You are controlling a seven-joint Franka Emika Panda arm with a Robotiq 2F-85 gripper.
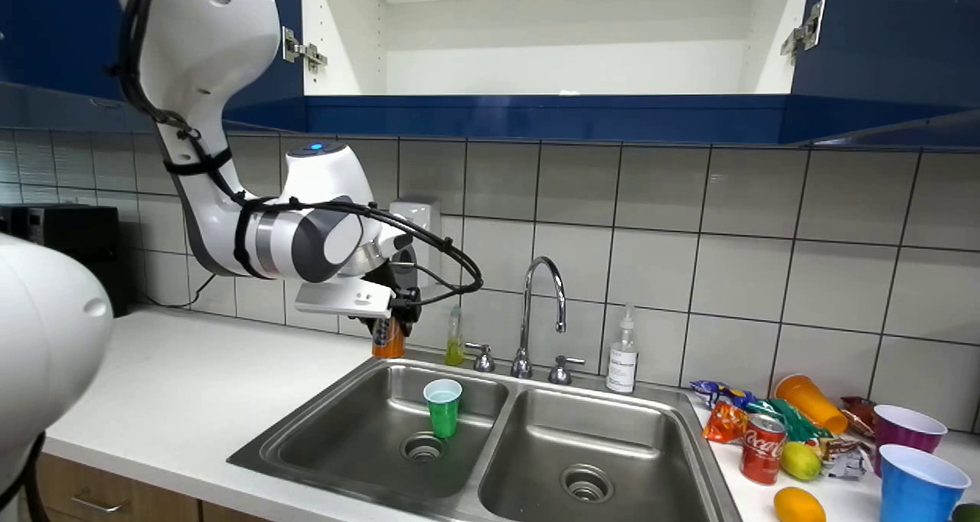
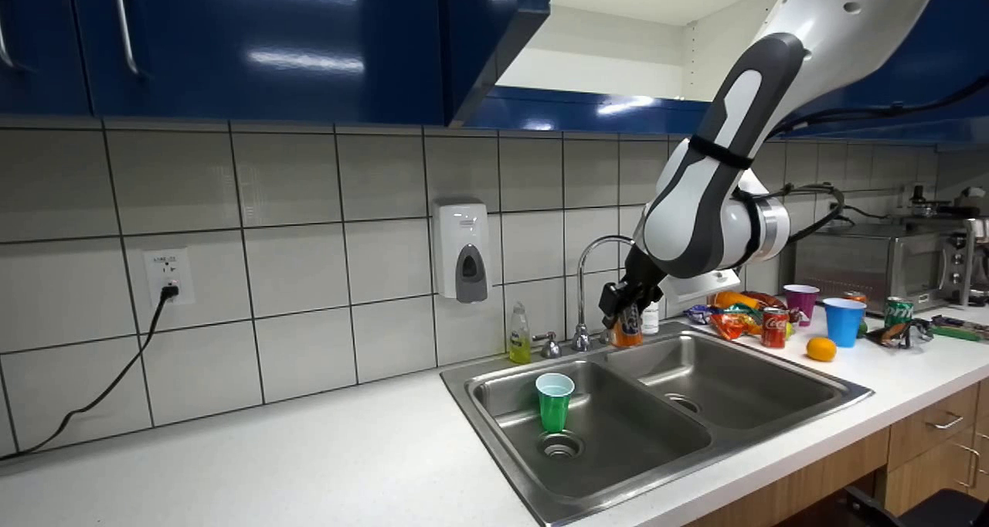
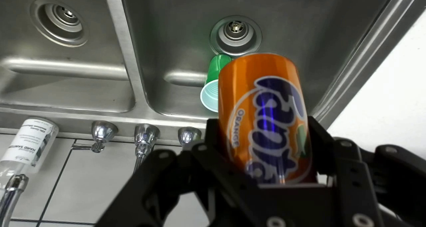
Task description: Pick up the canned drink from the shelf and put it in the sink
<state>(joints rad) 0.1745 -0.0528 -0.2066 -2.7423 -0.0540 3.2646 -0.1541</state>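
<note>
My gripper (image 1: pixel 394 319) is shut on the orange canned drink (image 1: pixel 389 341). It also shows in an exterior view (image 2: pixel 620 304). In the wrist view, the fingers (image 3: pixel 262 130) press on both sides of the can (image 3: pixel 263 104). The can is held in the air; its far end points toward the sink basin (image 3: pixel 173 27) that holds the green cup. The double-basin sink (image 1: pixel 344 445) lies below the gripper, also in an exterior view (image 2: pixel 618 442). The open cabinet's white interior (image 1: pixel 566 66) is above; the shelf board's top is hidden from these angles.
A green cup (image 1: pixel 443 415) stands in that basin beside the drain. The chrome faucet (image 1: pixel 527 315) rises behind the divider. A dish soap bottle (image 2: pixel 519 338) and a sanitizer bottle (image 1: pixel 622 357) stand at the back. A Coca-Cola can (image 1: pixel 762 449), cups, fruit and snack bags crowd the far counter.
</note>
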